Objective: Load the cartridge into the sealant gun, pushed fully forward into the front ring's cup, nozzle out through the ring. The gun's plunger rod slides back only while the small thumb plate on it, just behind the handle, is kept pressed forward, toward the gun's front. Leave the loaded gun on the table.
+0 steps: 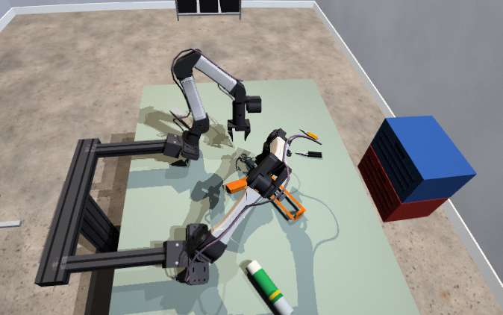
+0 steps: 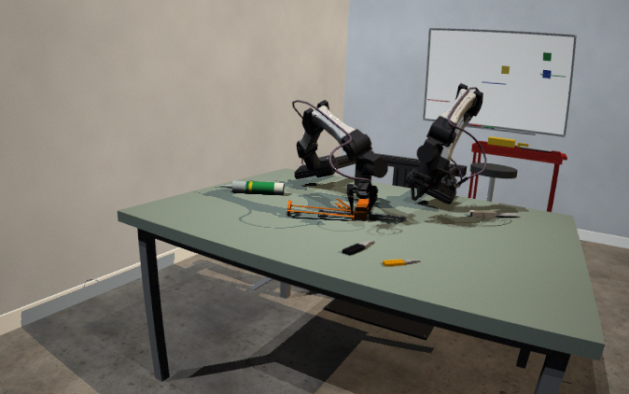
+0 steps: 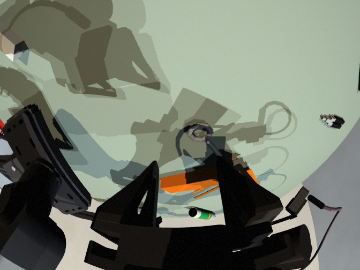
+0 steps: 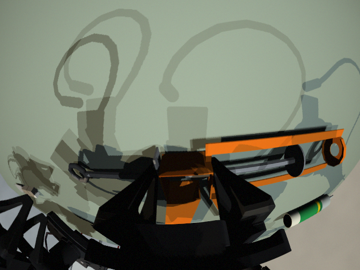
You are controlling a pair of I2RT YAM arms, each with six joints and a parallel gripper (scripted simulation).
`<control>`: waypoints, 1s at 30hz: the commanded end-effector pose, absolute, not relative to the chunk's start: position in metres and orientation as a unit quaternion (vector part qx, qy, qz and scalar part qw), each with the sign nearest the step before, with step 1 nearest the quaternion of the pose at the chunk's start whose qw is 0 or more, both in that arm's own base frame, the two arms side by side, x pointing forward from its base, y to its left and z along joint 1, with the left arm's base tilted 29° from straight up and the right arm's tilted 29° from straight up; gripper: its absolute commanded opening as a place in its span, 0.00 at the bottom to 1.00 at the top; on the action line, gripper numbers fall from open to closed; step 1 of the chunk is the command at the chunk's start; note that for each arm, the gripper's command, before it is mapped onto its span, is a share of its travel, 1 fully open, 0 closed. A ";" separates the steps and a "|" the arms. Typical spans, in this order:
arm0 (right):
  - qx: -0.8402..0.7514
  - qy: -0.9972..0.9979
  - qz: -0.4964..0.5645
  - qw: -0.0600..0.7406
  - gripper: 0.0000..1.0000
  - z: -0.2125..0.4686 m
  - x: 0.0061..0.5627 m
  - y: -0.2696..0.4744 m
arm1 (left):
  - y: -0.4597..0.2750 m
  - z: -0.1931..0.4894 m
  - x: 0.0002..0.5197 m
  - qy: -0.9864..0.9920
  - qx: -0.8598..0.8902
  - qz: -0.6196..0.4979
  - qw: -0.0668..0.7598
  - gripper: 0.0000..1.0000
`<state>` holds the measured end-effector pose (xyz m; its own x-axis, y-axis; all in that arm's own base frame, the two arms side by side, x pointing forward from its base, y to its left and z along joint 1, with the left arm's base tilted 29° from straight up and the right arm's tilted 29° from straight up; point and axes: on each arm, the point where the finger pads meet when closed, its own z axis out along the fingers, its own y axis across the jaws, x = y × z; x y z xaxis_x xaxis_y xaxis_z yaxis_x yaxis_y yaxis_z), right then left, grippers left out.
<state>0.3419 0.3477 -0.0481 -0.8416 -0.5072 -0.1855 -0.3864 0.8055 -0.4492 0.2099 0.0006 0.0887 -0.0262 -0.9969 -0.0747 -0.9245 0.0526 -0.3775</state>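
At three o'clock from the gun, cartridge point(image 1: 269, 287) point(image 2: 258, 188) point(image 3: 201, 213) point(image 4: 306, 212) unloaded

Rightward, the sealant gun point(image 1: 236, 184) point(image 2: 361, 209) point(image 3: 174, 181) point(image 4: 273, 142) lies on the table point(image 1: 347, 261) point(image 2: 261, 252) point(image 3: 261, 52) point(image 4: 203, 58); the right hand point(image 2: 362, 205) point(image 4: 184, 164) grips its rear body and thumb plate point(image 4: 156, 158). At three o'clock, the left hand point(image 1: 238, 139) point(image 2: 415, 196) point(image 3: 187, 163) point(image 4: 38, 208) hovers, parted, holding nothing.

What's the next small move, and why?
I'd lower the left claw onto the rod's pull ring: it's open and off it, while the right claw seems to pinch the thumb plate against the handle, and the plunger disc sits well forward.
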 end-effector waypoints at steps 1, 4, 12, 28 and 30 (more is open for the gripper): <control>-0.246 0.938 -0.194 0.151 0.37 -0.045 0.331 0.356 | -0.003 0.100 0.220 0.710 -0.672 -0.129 0.169 0.62; -0.246 0.938 -0.194 0.151 0.28 -0.045 0.331 0.356 | -0.003 0.100 0.220 0.710 -0.672 -0.129 0.169 0.62; -0.246 0.938 -0.194 0.151 0.08 -0.045 0.331 0.356 | -0.003 0.100 0.220 0.710 -0.672 -0.129 0.169 0.62; -0.246 0.938 -0.194 0.151 0.01 -0.045 0.331 0.356 | -0.003 0.072 0.226 0.706 -0.676 -0.120 0.171 0.62; -0.246 0.938 -0.194 0.151 0.01 -0.045 0.331 0.356 | -0.003 0.066 0.228 0.706 -0.677 -0.118 0.168 0.62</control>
